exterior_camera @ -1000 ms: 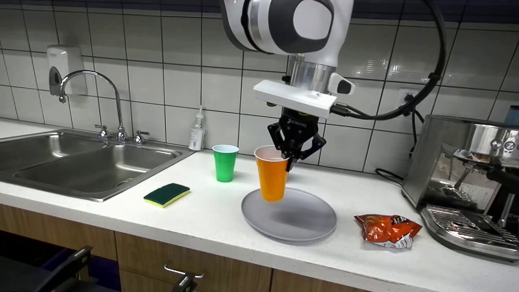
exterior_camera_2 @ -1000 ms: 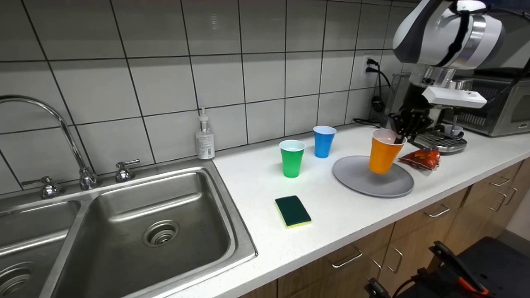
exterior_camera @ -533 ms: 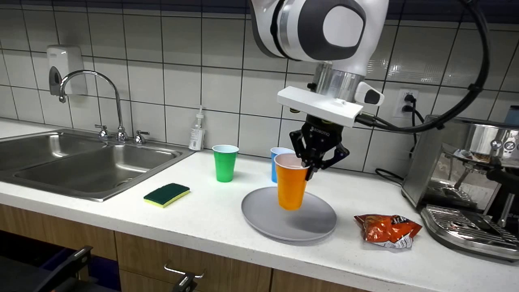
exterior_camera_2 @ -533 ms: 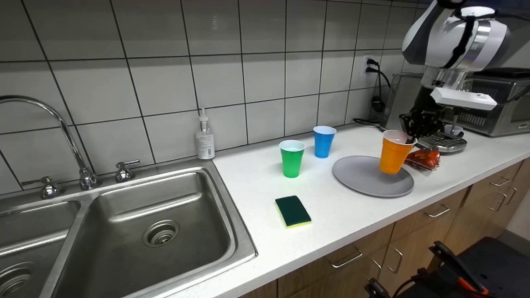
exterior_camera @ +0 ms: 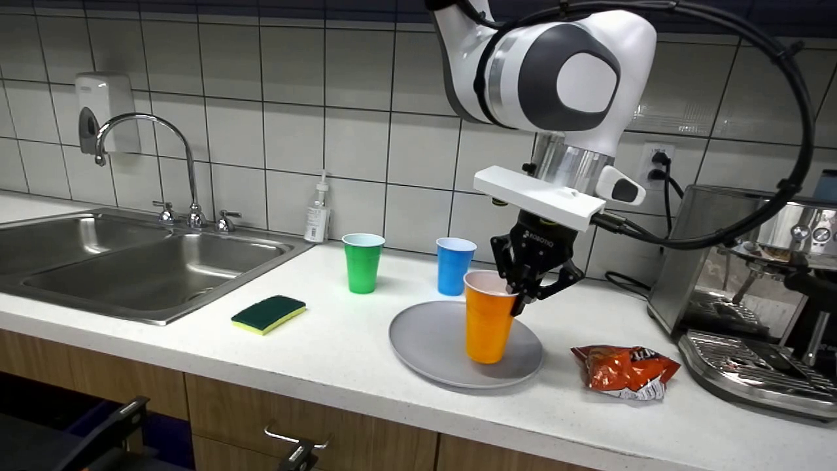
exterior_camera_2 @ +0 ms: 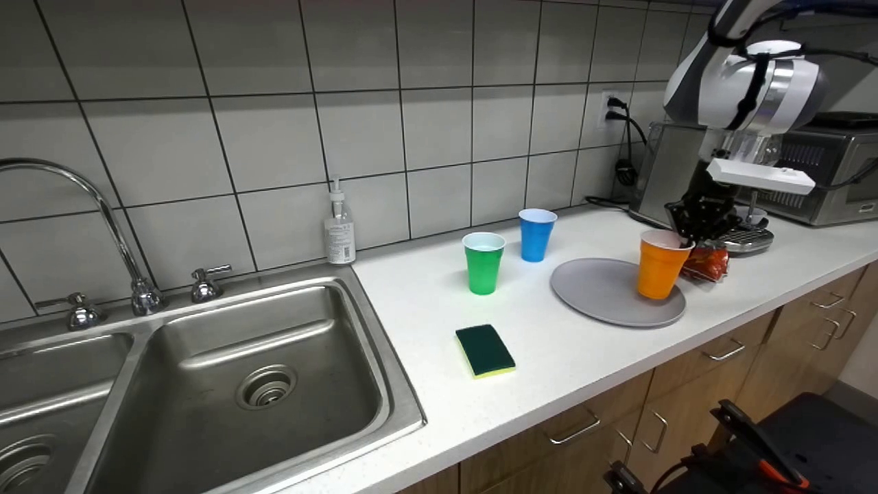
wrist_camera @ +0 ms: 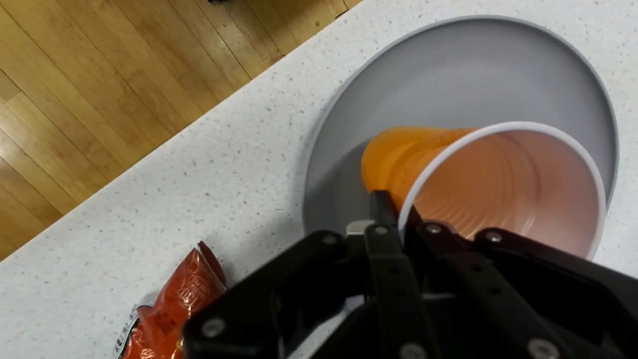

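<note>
claw (wrist_camera: pixel 398 214): pinching orange cup (exterior_camera: pixel 489 327) at the rim, one finger inside
orange cup: right of center in an exterior view, over plate (exterior_camera: pixel 425 347); base contact unclear
orange cup tipping: could happen if base meets plate unevenly; grip one-sided
blue cup (exterior_camera: pixel 453 268): in both exterior views, missing from wrist view

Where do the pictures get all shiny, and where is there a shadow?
In both exterior views, light gleams on the metal sink; in an exterior view, the red snack bag glints too; in the wrist view, a shadow darkens the gray plate beside the orange cup, and the wooden floor shines at the left edge.
</note>
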{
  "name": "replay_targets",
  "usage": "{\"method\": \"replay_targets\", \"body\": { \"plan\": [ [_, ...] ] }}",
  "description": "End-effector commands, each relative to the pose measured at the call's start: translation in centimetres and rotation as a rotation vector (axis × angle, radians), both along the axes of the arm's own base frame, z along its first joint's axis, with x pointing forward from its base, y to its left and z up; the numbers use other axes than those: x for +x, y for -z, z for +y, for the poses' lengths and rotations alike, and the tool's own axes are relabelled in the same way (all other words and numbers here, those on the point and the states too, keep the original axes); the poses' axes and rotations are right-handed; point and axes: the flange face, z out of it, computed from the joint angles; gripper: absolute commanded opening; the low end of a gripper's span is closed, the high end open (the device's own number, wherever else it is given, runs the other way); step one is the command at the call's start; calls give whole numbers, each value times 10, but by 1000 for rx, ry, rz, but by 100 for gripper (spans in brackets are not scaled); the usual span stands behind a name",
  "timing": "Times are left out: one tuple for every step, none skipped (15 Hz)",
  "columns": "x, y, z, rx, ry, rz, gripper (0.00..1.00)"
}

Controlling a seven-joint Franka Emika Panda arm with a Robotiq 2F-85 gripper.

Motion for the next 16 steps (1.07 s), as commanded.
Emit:
{"method": "replay_targets", "body": {
  "plan": [
    [14, -6, -8, 6, 35, 22, 1],
    [16, -7, -9, -16, 42, 23, 1],
    [18, -7, -10, -19, 45, 27, 1],
    [19, -8, -10, -24, 48, 29, 1],
    [19, -8, -11, -22, 51, 34, 1],
    [19, -7, -11, -22, 55, 36, 1],
    [20, -7, -11, -17, 57, 39, 1],
    [19, -7, -11, -14, 57, 39, 1],
    [18, -6, -11, -10, 57, 42, 1],
    [17, -4, -11, -7, 58, 47, 1],
    [16, -1, -11, 3, 56, 48, 1],
    [15, 1, -10, 8, 55, 50, 1],
    [15, 2, -11, 6, 57, 52, 1],
    [15, 3, -11, 6, 57, 55, 1],
    [15, 4, -11, 2, 57, 55, 1],
    [15, 5, -11, 2, 57, 56, 1]
  ]
}}
